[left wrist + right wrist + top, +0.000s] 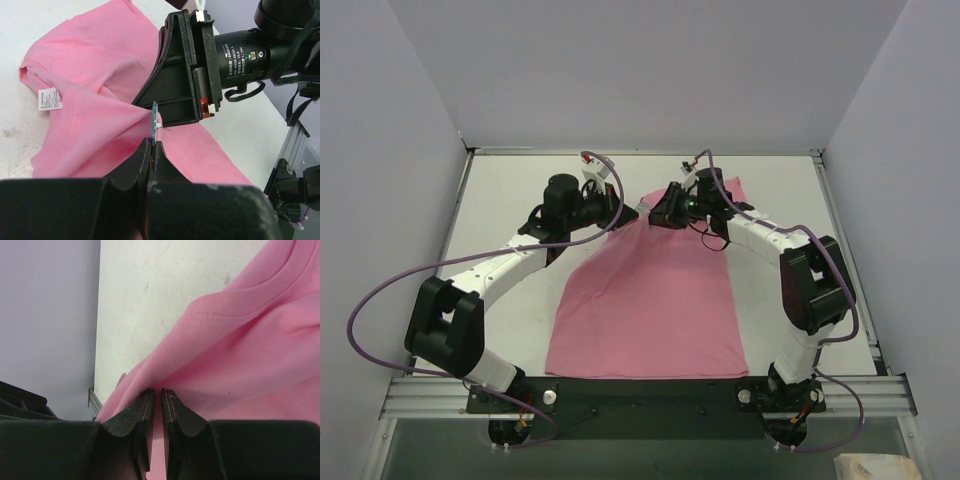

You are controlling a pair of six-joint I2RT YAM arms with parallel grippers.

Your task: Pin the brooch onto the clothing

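Observation:
The pink T-shirt (650,300) lies flat on the white table, with its white label (50,98) showing inside the neckline. My right gripper (657,214) is starting to open around a fold of the shirt (235,340) near the collar, still raised off the table. My left gripper (152,144) is shut on the brooch (155,117), seen edge-on as a thin greenish disc. The brooch's edge touches the raised fold, right in front of the right gripper's black body (180,75). In the top view the left gripper (618,206) sits just left of the right one, and the brooch shows as a small pale disc between them.
Grey walls enclose the white table (500,190) at the back and both sides. A metal rail (640,392) runs along the near edge by the arm bases. Purple cables (380,290) loop out from both arms.

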